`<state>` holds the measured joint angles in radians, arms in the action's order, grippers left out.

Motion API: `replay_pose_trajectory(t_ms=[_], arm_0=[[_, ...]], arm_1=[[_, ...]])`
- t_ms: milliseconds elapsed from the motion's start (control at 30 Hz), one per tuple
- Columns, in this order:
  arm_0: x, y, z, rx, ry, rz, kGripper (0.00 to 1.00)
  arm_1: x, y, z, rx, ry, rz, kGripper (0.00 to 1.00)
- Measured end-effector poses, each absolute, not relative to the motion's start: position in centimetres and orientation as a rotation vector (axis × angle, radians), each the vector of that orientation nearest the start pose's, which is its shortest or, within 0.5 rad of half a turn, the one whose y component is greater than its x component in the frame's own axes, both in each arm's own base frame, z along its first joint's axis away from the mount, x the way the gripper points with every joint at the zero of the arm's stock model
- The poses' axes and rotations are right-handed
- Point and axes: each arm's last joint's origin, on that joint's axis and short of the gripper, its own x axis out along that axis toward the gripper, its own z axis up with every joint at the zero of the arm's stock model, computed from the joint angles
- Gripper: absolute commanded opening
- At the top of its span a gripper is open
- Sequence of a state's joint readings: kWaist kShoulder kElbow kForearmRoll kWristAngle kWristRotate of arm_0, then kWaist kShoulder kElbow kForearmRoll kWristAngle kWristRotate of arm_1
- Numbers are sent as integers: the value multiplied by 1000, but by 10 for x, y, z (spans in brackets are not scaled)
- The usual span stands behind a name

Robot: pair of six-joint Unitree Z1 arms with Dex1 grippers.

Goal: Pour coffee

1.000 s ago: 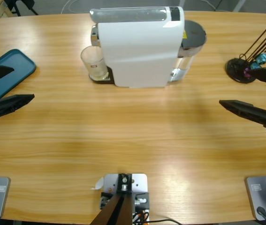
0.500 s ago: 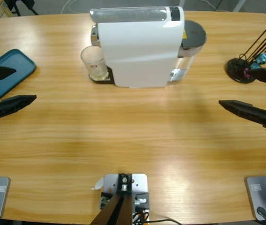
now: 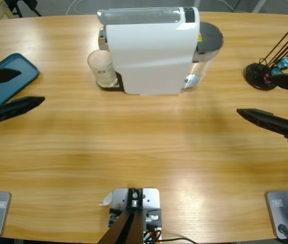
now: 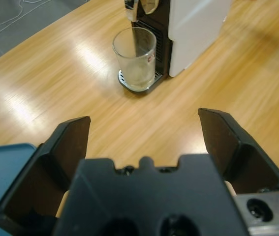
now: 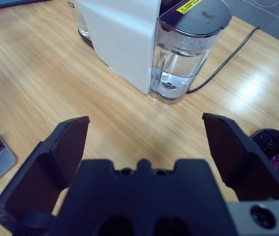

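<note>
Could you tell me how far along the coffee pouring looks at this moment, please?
Done: the glass cup already stands on the drip tray under the spout of the coffee machine, but it looks empty. In hand: nothing; the left claw and right claw are both open, apart from the machine. Left: starting the machine, then taking the filled cup.

yellow warning sticker (image 5: 188, 5), wording unreadable

High view looks down at a slant on the table (image 3: 144, 147), well above. Left wrist view peers low between its jaws, facing the glass (image 4: 135, 58) ahead. Right wrist view faces the water tank (image 5: 188, 54). All share the coffee machine (image 3: 151, 48).
</note>
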<state>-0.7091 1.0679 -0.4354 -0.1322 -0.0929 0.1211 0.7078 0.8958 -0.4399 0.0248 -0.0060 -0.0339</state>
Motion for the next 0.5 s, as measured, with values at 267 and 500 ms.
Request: replay_pose_trajectory(t_ms=[267, 500], arm_0=[[160, -144, 250, 256, 449, -827, 959], [189, -170, 227, 262, 489, -832, 959]], arm_1=[[82, 70, 277, -204, 450, 696, 1000], [82, 70, 277, -204, 450, 696, 1000]])
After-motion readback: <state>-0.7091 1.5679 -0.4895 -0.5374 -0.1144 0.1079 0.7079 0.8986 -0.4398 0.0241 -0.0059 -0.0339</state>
